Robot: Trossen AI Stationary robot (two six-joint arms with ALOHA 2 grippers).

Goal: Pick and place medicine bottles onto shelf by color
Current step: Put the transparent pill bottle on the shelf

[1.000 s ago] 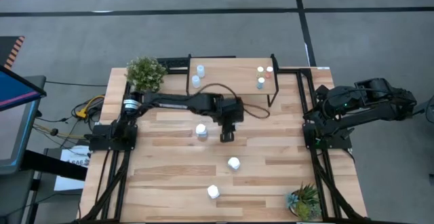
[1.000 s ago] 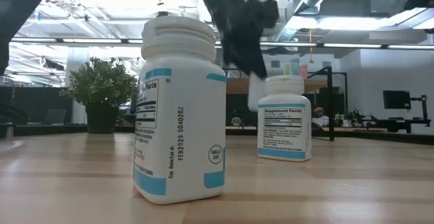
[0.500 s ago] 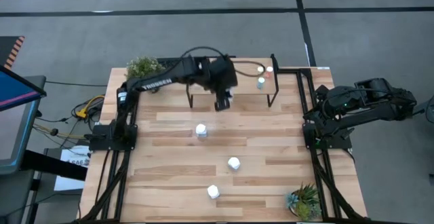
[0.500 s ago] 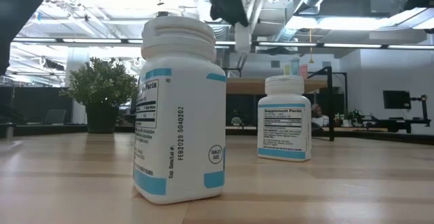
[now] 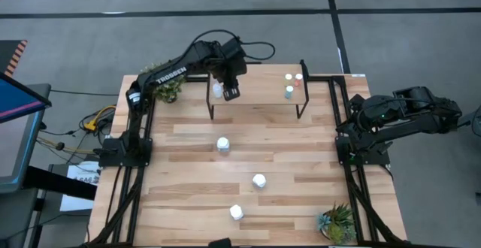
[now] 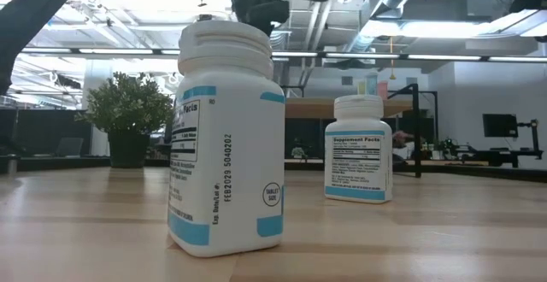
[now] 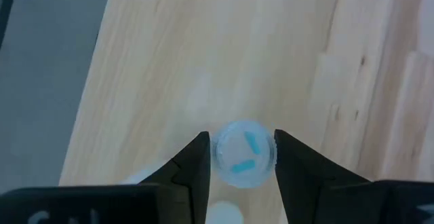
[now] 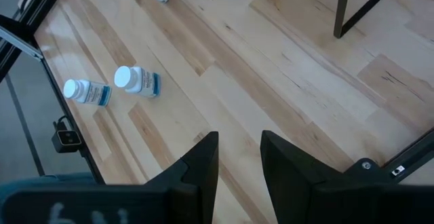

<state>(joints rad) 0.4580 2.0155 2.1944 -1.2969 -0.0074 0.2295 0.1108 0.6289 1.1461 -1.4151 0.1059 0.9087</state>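
Wooden worktop, left arm reaching over the shelf (image 5: 255, 89) with a pale-blue bottle (image 7: 243, 153).

Clamped between the fingers (image 7: 196, 163) of the left gripper (image 5: 231, 92), the small bottle hung above the shelf's light top, another bottle (image 5: 218, 90) just beside the gripper and three coloured ones (image 5: 293, 81) well off toward the shelf's far end. Three white bottles (image 5: 222, 143) stood on the table below. At the table's edge, the right gripper (image 8: 239, 157) waited, fingers parted and empty.

Pale-blue bottle (image 7: 243, 154) above light-wood shelf (image 5: 263, 92).
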